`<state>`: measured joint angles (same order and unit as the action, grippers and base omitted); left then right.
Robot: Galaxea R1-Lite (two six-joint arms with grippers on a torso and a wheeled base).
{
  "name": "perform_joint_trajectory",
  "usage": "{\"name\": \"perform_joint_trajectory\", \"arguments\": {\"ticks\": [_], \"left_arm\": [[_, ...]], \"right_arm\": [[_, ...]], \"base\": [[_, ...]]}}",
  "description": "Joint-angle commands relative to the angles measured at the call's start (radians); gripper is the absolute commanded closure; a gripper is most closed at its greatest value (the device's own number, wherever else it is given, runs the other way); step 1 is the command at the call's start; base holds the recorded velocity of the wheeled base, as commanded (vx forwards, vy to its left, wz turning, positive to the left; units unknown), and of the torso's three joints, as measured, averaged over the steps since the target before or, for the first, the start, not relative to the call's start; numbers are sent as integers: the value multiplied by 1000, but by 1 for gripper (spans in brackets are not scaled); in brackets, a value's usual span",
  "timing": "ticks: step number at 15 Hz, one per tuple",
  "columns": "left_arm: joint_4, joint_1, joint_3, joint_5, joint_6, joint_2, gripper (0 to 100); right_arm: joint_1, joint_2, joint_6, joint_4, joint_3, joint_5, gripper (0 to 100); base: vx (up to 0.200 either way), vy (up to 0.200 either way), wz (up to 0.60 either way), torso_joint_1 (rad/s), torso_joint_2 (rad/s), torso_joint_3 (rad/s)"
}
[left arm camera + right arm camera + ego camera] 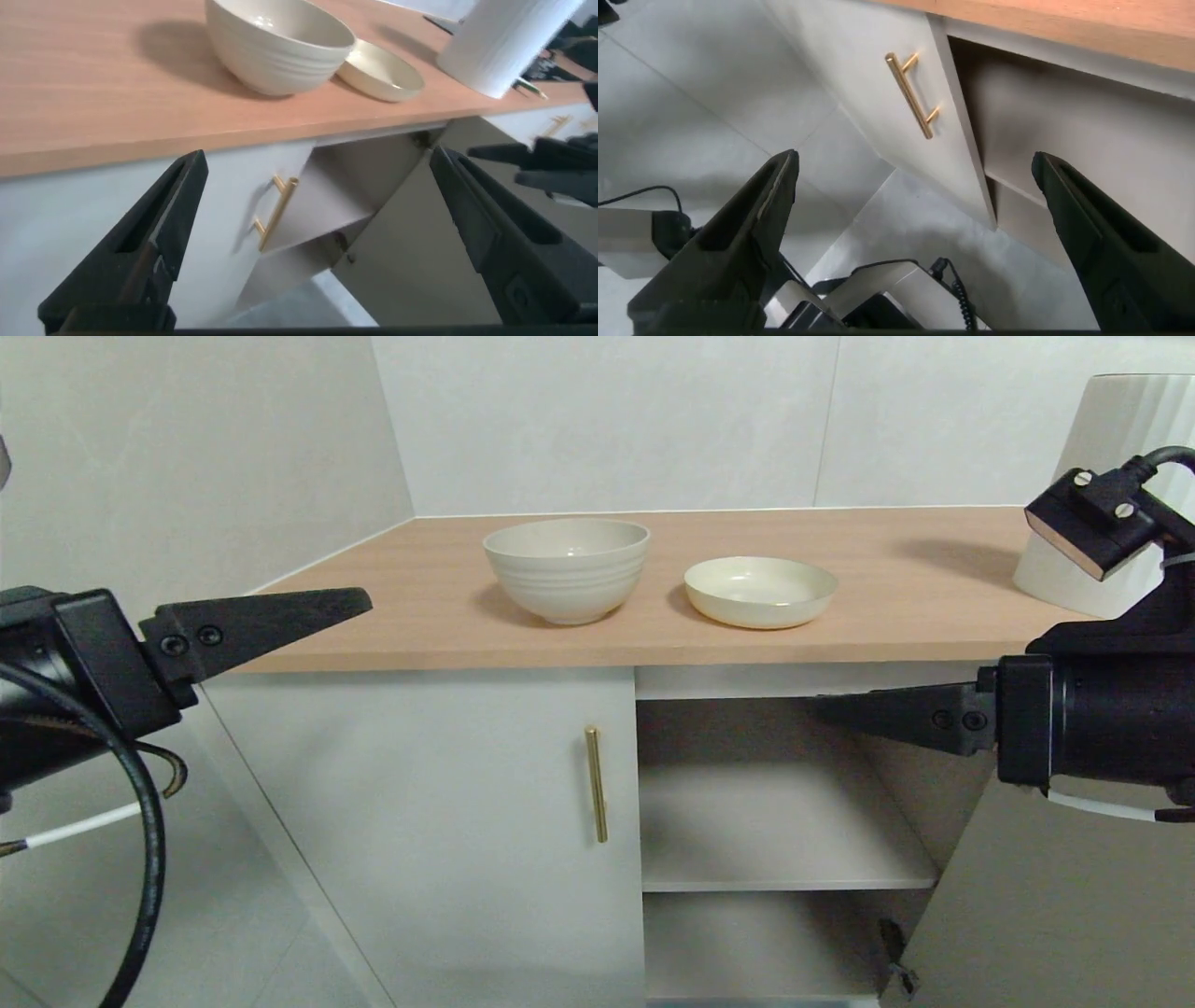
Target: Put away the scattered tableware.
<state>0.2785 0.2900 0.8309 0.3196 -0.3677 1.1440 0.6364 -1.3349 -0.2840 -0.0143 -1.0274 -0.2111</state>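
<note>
Two doors front the white cabinet [420, 821]: the left one is shut, and the right door [1055, 915] is swung open, baring a compartment with a white shelf [775, 831] across it. Over both runs the wooden countertop [887, 607], where the tableware stands. At the counter's far right end is a tall white ribbed vessel [1111, 420], well apart from the dishes.

Next in size is the deep ribbed bowl [567, 569], upright above the shut door. Just beside it on the right, not touching, is the shallow cream dish [760, 591], directly above the open compartment.

The left gripper [350, 604] hangs out in front of the counter's left end at about counter height, with its fingers spread wide and nothing between them. The right gripper [831, 707] sits lower, level with the top of the open compartment and pointing in towards it, also splayed and empty.

Nothing looks stowed yet. The deep bowl lies ahead of the left gripper and to its right, making that arm the nearer one. The dish lies above the right gripper and slightly to its left, so it would have to rise over the counter edge. Both pieces are round, with no long axis to line up on. A pinch on the near rim from above seems likeliest, and the shelf lies straight below the dish.
</note>
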Motion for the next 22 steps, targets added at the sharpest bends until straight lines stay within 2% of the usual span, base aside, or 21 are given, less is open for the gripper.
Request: {"name": "perform_joint_trajectory", "arguments": {"ticks": [1, 6, 10, 13, 15, 16, 18, 20, 21, 22], "left_arm": [[2, 0, -1, 1, 0, 36, 0], [5, 3, 7, 1, 0, 108, 0], [5, 43, 48, -10, -2, 169, 0], [2, 58, 94, -10, -17, 218, 0], [-47, 55, 179, -11, -19, 284, 0], [-90, 46, 221, -11, -30, 309, 0], [-216, 41, 269, -11, -39, 322, 0], [-303, 43, 309, -11, -42, 322, 0], [-314, 41, 315, -17, -59, 330, 0], [-312, 41, 329, -47, -106, 350, 0]], "right_arm": [[0, -7, 0, -3, 0, 1, 0], [-4, -30, 2, -12, -3, 1, 0], [-9, -59, 3, -56, -6, 2, 0], [-34, -96, 25, -116, -8, 1, 0], [-46, -119, 45, -147, -2, 1, 0], [-46, -129, 46, -158, 0, 2, 0], [-46, -167, 46, -154, -13, 10, 0], [-46, -237, 29, -96, -111, 131, 0], [-44, -280, -1, -18, -184, 217, 0], [-46, -313, -61, 46, -250, 266, 0]], "base": [[0, 0, 0, 32, -154, -149], [0, 0, 0, 98, -323, -298], [0, 0, 0, 132, -513, -299], [0, 0, 0, 175, -471, -297], [0, 0, 0, 193, -473, -298], [0, 0, 0, 198, -486, -290], [0, 0, 0, 112, -283, -168], [0, 0, 0, 36, -83, -66], [0, 0, 0, 0, 0, 0], [0, 0, 0, 0, 0, 0]]}}
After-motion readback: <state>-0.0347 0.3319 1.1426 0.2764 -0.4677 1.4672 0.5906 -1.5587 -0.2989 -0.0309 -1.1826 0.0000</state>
